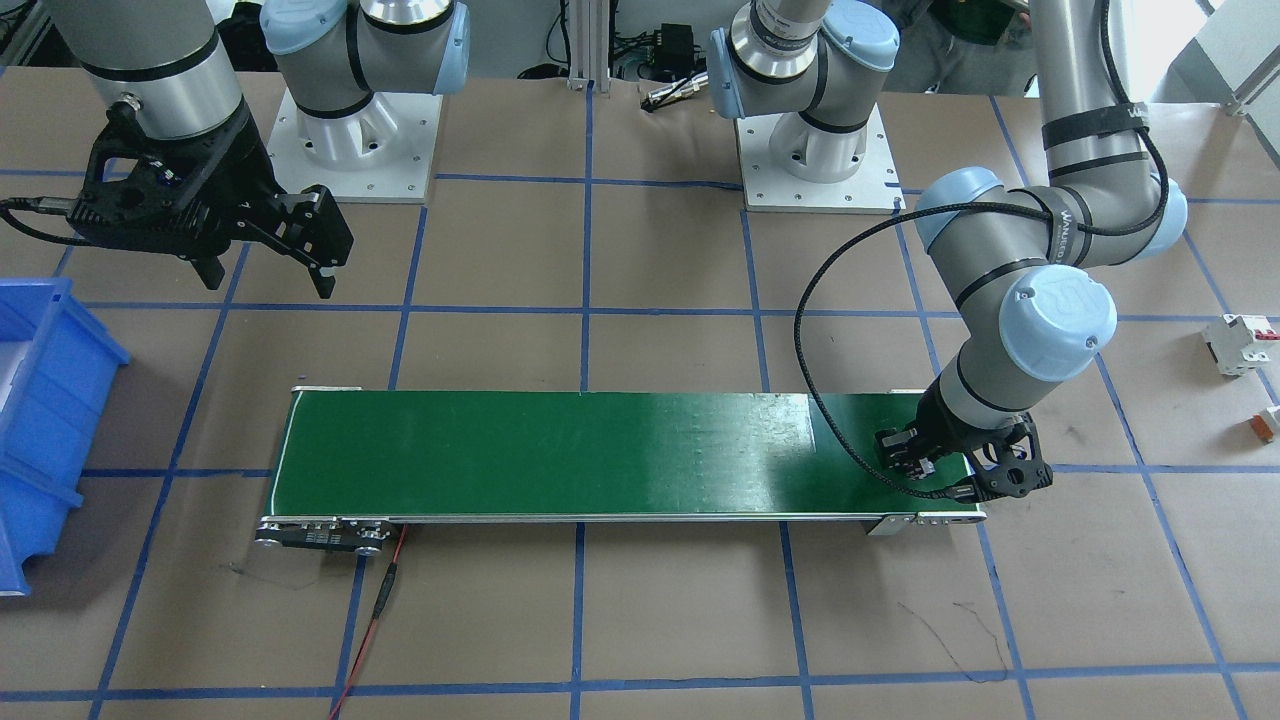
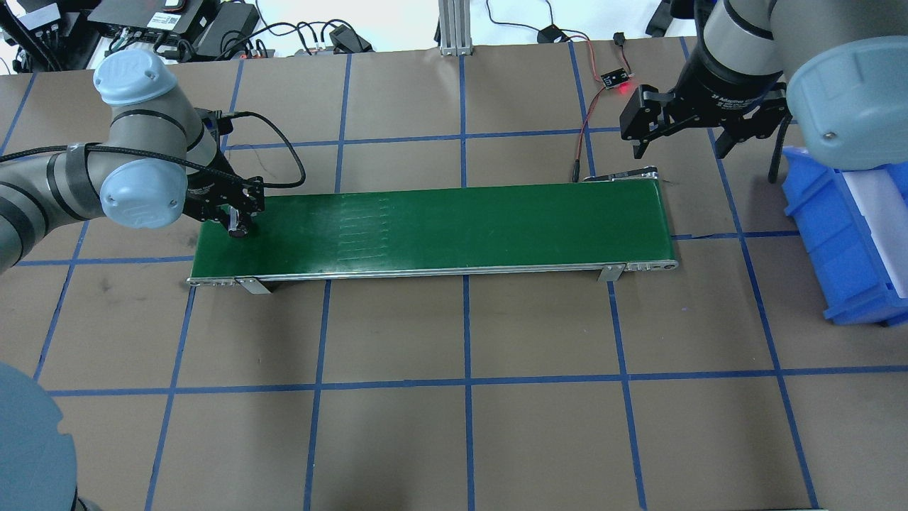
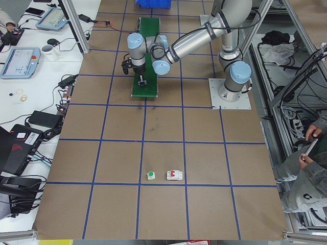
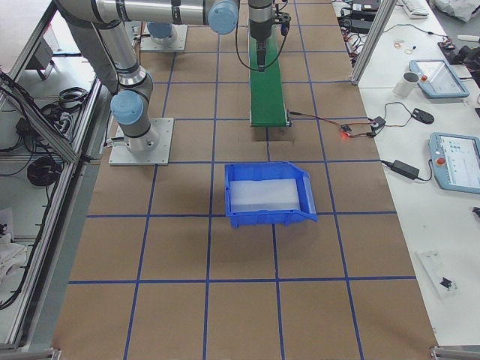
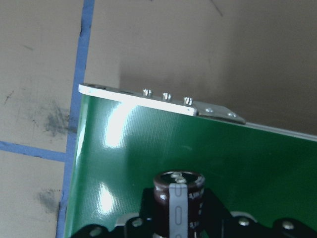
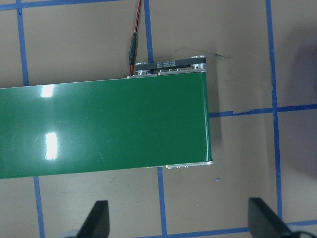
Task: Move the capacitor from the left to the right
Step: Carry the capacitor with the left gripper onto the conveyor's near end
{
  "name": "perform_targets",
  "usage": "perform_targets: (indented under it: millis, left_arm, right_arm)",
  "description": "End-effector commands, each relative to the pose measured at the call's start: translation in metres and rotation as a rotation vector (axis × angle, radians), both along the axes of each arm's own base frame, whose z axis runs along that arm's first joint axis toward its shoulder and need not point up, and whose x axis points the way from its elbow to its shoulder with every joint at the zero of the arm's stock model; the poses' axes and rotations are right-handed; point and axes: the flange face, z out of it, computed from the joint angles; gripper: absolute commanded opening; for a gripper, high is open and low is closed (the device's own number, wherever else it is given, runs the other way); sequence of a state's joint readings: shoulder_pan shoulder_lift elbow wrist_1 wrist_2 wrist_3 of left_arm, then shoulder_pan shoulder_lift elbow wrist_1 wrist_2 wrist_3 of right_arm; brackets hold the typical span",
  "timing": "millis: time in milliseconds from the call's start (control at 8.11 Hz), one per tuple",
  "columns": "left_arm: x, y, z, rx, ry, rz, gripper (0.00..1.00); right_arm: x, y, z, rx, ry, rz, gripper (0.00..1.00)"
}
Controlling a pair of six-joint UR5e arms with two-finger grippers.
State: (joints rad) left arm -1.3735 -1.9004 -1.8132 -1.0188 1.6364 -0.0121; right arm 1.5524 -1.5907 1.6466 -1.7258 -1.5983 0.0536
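Note:
The capacitor [image 5: 178, 201], a small dark cylinder with a light stripe, sits between the fingers of my left gripper [image 2: 237, 226], which is shut on it. The gripper holds it low over the left end of the green conveyor belt [image 2: 461, 227]; in the front-facing view this gripper [image 1: 915, 462] is at the belt's right end. The capacitor [image 2: 239, 230] shows as a dark spot under the fingers. My right gripper [image 2: 684, 145] is open and empty, hovering above the belt's other end [image 6: 99, 129], with its fingertips [image 6: 99, 218] wide apart.
A blue bin [image 2: 844, 234] stands beyond the belt's right end, on the left in the front-facing view [image 1: 40, 400]. A white breaker with red tabs [image 1: 1240, 343] and a tiny orange-and-white part [image 1: 1268, 424] lie on the table on my left. A red wire [image 1: 375, 610] runs from the belt.

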Motion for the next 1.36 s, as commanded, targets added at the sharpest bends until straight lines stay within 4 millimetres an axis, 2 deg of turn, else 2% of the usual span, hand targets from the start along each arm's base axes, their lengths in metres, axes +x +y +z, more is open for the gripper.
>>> perform_targets:
  millis: [0, 493, 616, 740, 863, 986, 1110, 1233]
  left_arm:
    - [-0.004, -0.002, -0.002, -0.005, -0.003, -0.021, 0.0]
    - [-0.01, 0.0, -0.003, 0.019, -0.025, -0.18, 0.04]
    - [-0.011, 0.0, -0.003, 0.022, -0.03, -0.197, 0.09]
    - [-0.012, 0.0, -0.003, 0.022, -0.03, -0.199, 0.22]
    - [-0.013, 0.0, -0.002, 0.018, -0.033, -0.2, 0.56]
    - [-0.015, 0.0, -0.001, 0.015, -0.034, -0.203, 0.81]
    - [-0.016, 0.0, -0.001, 0.015, -0.034, -0.208, 1.0]
    - [-0.017, 0.0, 0.002, 0.008, -0.037, -0.208, 1.0]
  right_arm:
    - [0.0, 0.0, 0.0, -0.001, 0.0, 0.0, 1.0]
    - [0.0, 0.0, 0.0, 0.001, 0.0, 0.0, 1.0]
    - [0.0, 0.0, 0.0, -0.001, 0.0, 0.0, 1.0]
    - [0.0, 0.001, 0.0, -0.001, 0.0, 0.0, 1.0]
    - [0.0, 0.001, 0.0, -0.001, 0.0, 0.0, 1.0]
    - [0.0, 0.0, 0.0, 0.001, 0.0, 0.0, 1.0]
    - [0.0, 0.001, 0.0, -0.001, 0.0, 0.0, 1.0]
    - [0.0, 0.0, 0.001, -0.002, 0.0, 0.001, 1.0]
